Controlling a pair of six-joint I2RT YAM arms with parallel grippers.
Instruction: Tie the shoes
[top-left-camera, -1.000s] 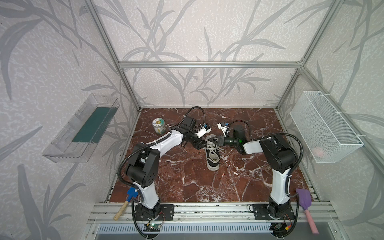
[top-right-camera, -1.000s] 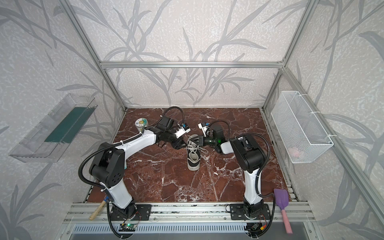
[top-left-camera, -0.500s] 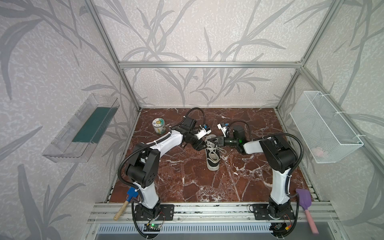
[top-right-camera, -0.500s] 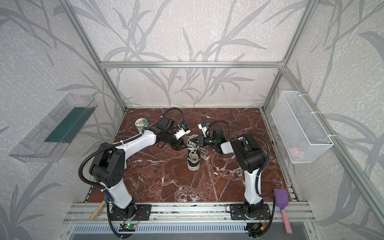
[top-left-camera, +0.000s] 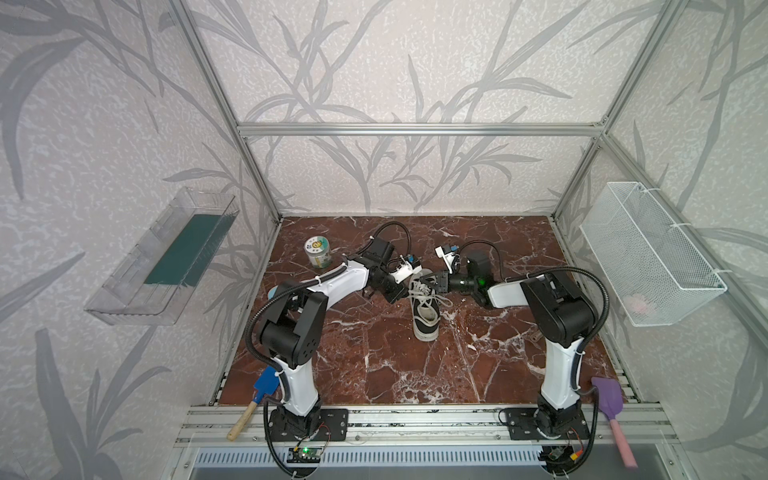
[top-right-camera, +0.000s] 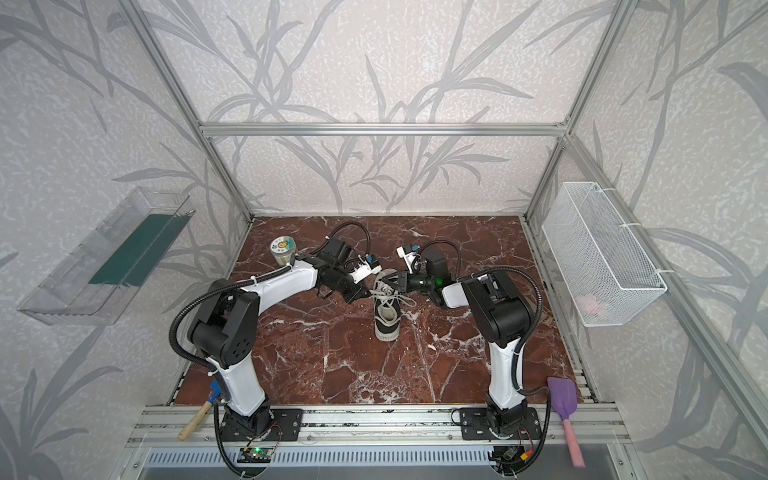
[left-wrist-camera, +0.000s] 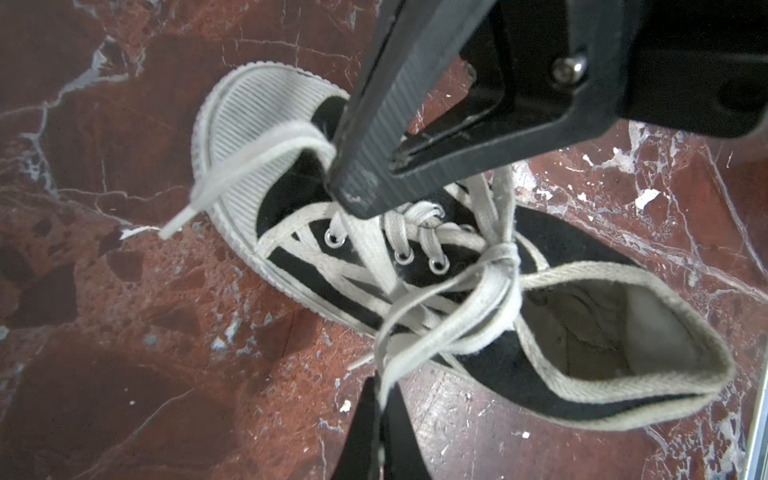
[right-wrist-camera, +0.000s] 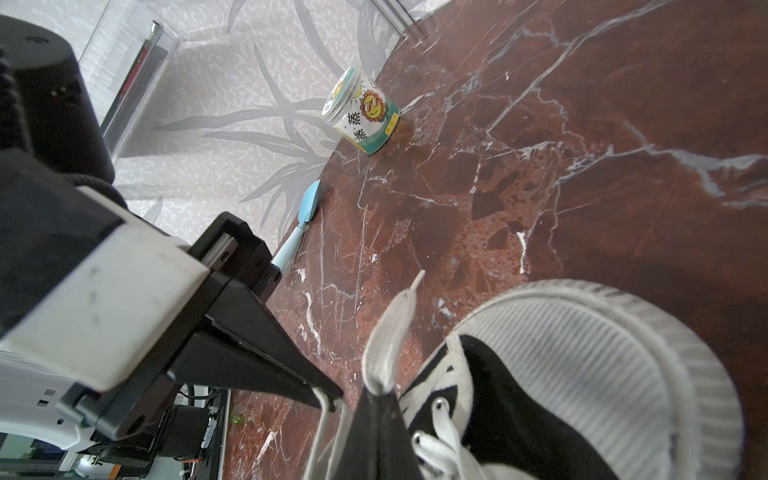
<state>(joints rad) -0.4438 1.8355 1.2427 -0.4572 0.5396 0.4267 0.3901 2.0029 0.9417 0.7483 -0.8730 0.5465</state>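
Now the left gripper (left-wrist-camera: 379, 399) has snapped closed. A second ago its jaws stood apart beside the shoe; here they are pressed together on a strand of the long white flat laces (left-wrist-camera: 492, 286) that runs from the knot into them. The right gripper (right-wrist-camera: 376, 399) stays pinched on the other lace end, whose tip sticks out past its fingers. The small black canvas sneaker with a white rubber toe cap (top-left-camera: 424, 309) has not shifted. It stands upright on the red-brown marble-patterned tabletop (top-left-camera: 374, 365), toe away from the arm bases, between both grippers.
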